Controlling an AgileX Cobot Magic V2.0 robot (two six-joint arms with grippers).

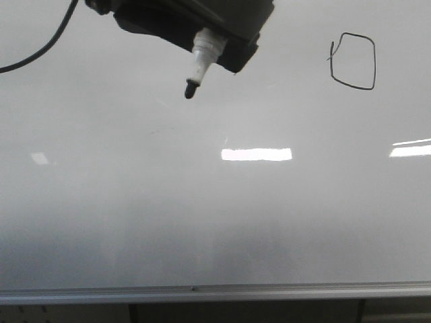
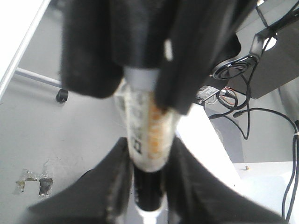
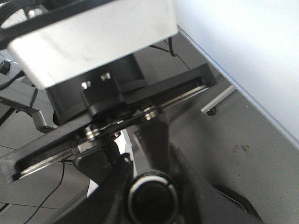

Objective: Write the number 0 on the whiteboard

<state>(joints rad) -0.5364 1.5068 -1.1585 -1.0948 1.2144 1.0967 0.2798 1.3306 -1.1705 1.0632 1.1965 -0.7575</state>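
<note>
The whiteboard (image 1: 135, 215) fills the front view. The number 0 (image 1: 353, 60), a thin black boxy loop, is at its upper right. A marker (image 1: 200, 60) with a white nozzle and black tip hangs from a black gripper body at the top. Its tip points down, left of the 0, and I cannot tell whether it touches the board. My left gripper (image 2: 149, 186) is shut on the marker's labelled barrel (image 2: 149, 126). My right gripper (image 3: 152, 198) is shut on a round black end with a white ring (image 3: 152, 200), apparently the same marker's end.
A silver rail (image 1: 215, 293) runs along the board's bottom edge. Bright light reflections (image 1: 256, 154) lie across the board's middle. A black cable (image 1: 47, 40) hangs at the upper left. The wrist views show grey floor (image 2: 37, 135), a stand's caster (image 2: 61, 95) and cables (image 2: 243, 107).
</note>
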